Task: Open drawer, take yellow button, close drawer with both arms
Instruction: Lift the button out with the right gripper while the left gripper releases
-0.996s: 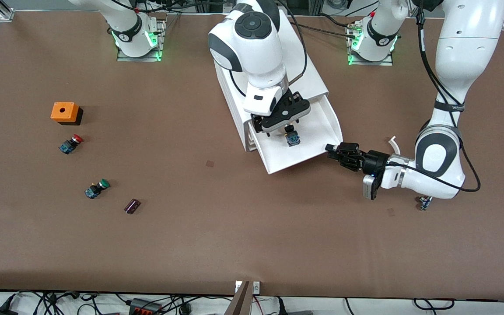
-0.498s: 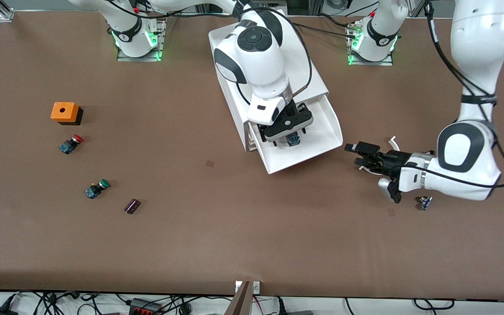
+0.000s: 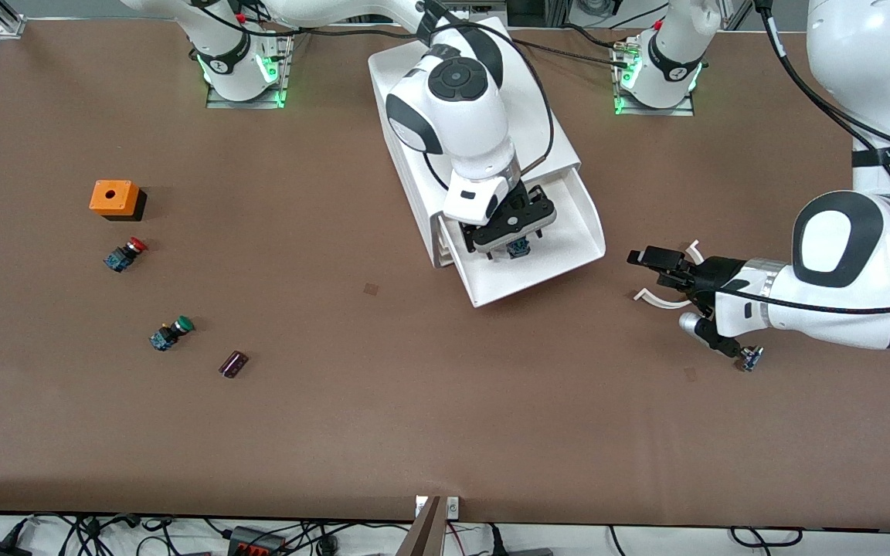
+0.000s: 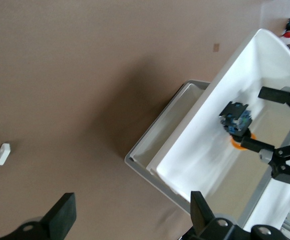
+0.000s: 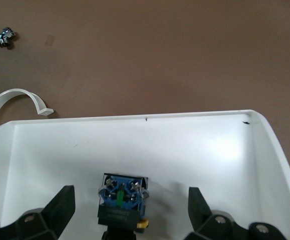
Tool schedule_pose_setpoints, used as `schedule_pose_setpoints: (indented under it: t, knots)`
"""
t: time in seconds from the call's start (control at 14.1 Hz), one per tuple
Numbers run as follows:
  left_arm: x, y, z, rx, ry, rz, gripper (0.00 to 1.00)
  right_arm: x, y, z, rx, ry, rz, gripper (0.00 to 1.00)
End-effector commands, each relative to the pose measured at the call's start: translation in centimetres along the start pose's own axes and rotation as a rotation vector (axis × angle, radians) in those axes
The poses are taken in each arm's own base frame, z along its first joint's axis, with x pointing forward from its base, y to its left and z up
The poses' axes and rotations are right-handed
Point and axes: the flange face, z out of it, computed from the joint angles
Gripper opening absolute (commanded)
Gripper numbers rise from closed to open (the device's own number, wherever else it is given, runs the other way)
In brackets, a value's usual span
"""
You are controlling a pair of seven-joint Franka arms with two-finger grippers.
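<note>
Button (image 5: pixel 120 200) lies in the open drawer (image 3: pixel 568 224), directly under our right gripper (image 3: pixel 512 232), whose fingers are spread wide either side of it. We judge it light, rigid and slippery on the cap; best pinched across its blue-black body. From the drawer, our left gripper (image 3: pixel 650 276) hovers toward four o'clock over bare table, fingers wide, holding nothing.

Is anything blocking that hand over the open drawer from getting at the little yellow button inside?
Nothing visible. The right tool hangs open over the pulled-out drawer, one finger on each side of the button, with only bare drawer floor around it.
</note>
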Motion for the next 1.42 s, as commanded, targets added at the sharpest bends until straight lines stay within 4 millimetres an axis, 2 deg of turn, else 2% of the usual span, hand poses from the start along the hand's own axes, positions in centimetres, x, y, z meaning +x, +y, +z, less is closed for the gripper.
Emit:
schedule_pose_setpoints:
  t: [0.0, 0.21, 0.28, 0.36, 0.43, 0.93, 1.07, 1.14, 1.21, 1.35]
  knots:
    - [-0.1, 0.5, -0.4, 0.031, -0.034, -0.004, 1.0, 0.2, -0.6, 0.4, -0.007, 0.02, 0.004, 0.94]
    - [-0.6, 0.5, -0.5, 0.089, -0.071, -0.038, 1.0, 0.0, -1.1, 0.3, -0.004, 0.02, -0.002, 0.83]
    - [-0.8, 0.5, -0.6, 0.102, -0.081, -0.072, 1.0, 0.0, -1.1, 0.2, -0.003, 0.021, -0.002, 0.77]
    - [-0.9, 0.5, -0.6, 0.103, -0.089, -0.082, 1.0, 0.1, -1.1, 0.2, -0.002, 0.023, -0.003, 0.68]
    - [-1.0, 0.5, -0.6, 0.103, -0.089, -0.083, 1.0, 0.1, -1.1, 0.2, -0.001, 0.022, -0.001, 0.47]
    - [-0.7, 1.0, -0.2, 0.106, -0.093, -0.077, 1.0, 0.1, -1.1, 0.6, 0.006, 0.034, -0.001, 0.45]
    - [-0.5, 1.0, 0.1, 0.106, -0.098, -0.075, 1.0, 0.2, -1.0, 0.6, 0.007, 0.038, -0.002, 0.27]
    - [-0.5, 1.1, 0.3, 0.11, -0.102, -0.074, 1.0, 0.3, -0.9, 0.5, 0.007, 0.039, -0.002, 0.12]
    - [-0.6, 0.9, 0.2, 0.134, -0.109, -0.076, 1.0, 0.3, -0.9, 0.4, 0.006, 0.037, -0.002, 0.03]
    - [-0.6, 1.1, 0.4, 0.163, -0.123, -0.075, 1.0, 0.4, -0.9, 0.0, 0.004, 0.036, -0.003, 0.0]
